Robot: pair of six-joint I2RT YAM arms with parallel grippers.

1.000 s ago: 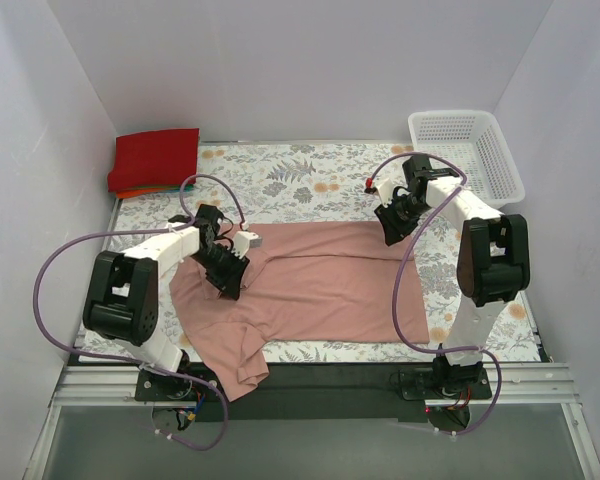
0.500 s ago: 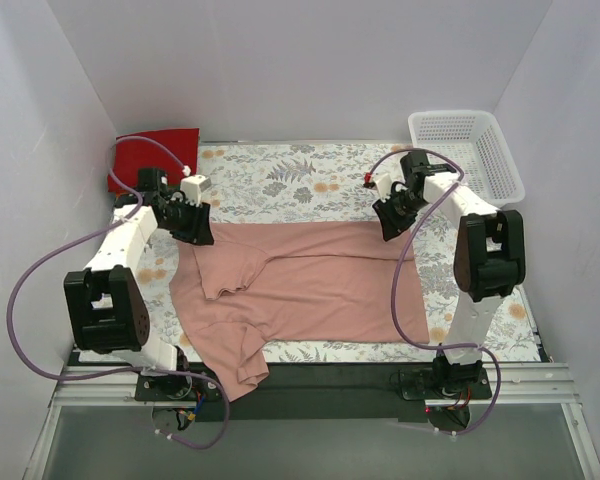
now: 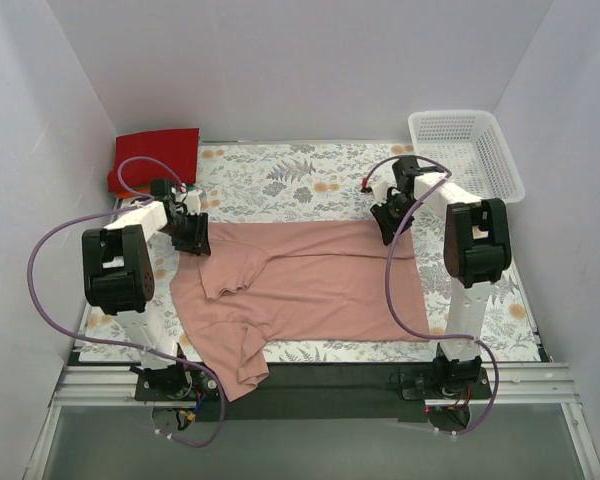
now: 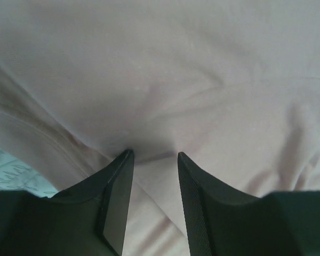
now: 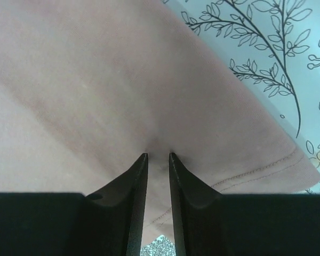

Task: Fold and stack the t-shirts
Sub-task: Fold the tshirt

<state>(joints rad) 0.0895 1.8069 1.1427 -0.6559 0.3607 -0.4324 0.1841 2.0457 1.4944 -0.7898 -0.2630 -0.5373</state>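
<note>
A dusty pink t-shirt (image 3: 310,280) lies spread across the middle of the table, its near left part bunched and hanging over the front edge. My left gripper (image 3: 194,240) is down on the shirt's far left corner. In the left wrist view this gripper (image 4: 154,154) is open, its tips pressing into the pink cloth (image 4: 176,64). My right gripper (image 3: 385,224) sits at the far right corner. In the right wrist view it (image 5: 158,154) stands narrowly open, the hemmed edge of the shirt (image 5: 96,64) between its fingers. A folded red t-shirt (image 3: 155,158) tops a stack at the back left.
A white lattice basket (image 3: 467,150) stands at the back right. The floral table cloth (image 3: 280,180) shows behind and beside the shirt. White walls close in the left, back and right sides.
My left arm swung from the shirt's left middle out to its far left corner, and its jaws widened. My right gripper stayed at its corner and its jaws narrowed a little.
</note>
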